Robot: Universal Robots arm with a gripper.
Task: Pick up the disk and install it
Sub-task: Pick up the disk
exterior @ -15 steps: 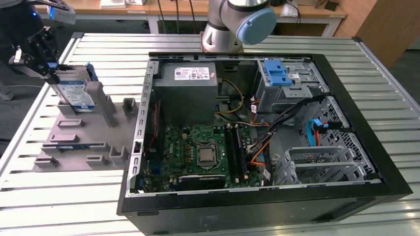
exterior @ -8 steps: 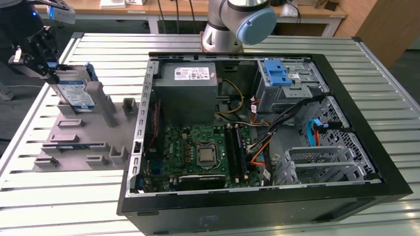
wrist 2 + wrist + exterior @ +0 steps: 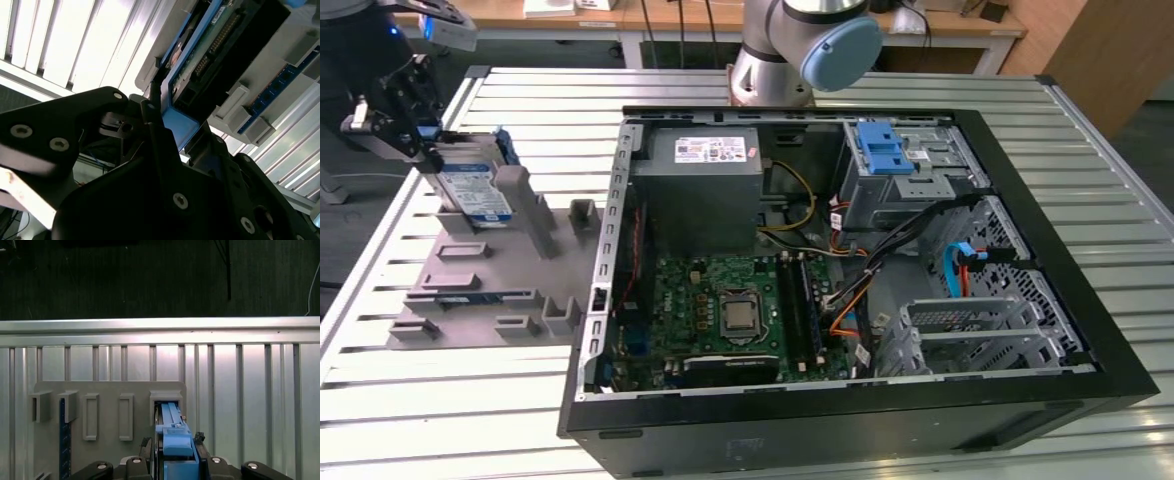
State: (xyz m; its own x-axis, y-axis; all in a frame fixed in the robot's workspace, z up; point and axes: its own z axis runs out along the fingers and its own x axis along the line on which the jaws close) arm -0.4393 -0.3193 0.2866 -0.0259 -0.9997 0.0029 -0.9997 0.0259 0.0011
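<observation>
Claw (image 3: pixel 175 451): clenched on the disk (image 3: pixel 470 190) at its upper edge. Both wrist views show a finger (image 3: pixel 150 454) against each side of the blue frame.
Disk: upright in a slot of the grey holder (image 3: pixel 494 285), at the exterior view's left, well apart from the case (image 3: pixel 854 420).
Holder: flat on the table (image 3: pixel 414 420), just beside the case.
Case: open, with the side panel off and the board (image 3: pixel 734 310) and drive cage (image 3: pixel 921 180) exposed.
Done: grasp made.
Lift: judged not yet achieved, since the disk's lower end sits in its slot.
Left: the whole installation, as the disk is not yet in the case.
</observation>
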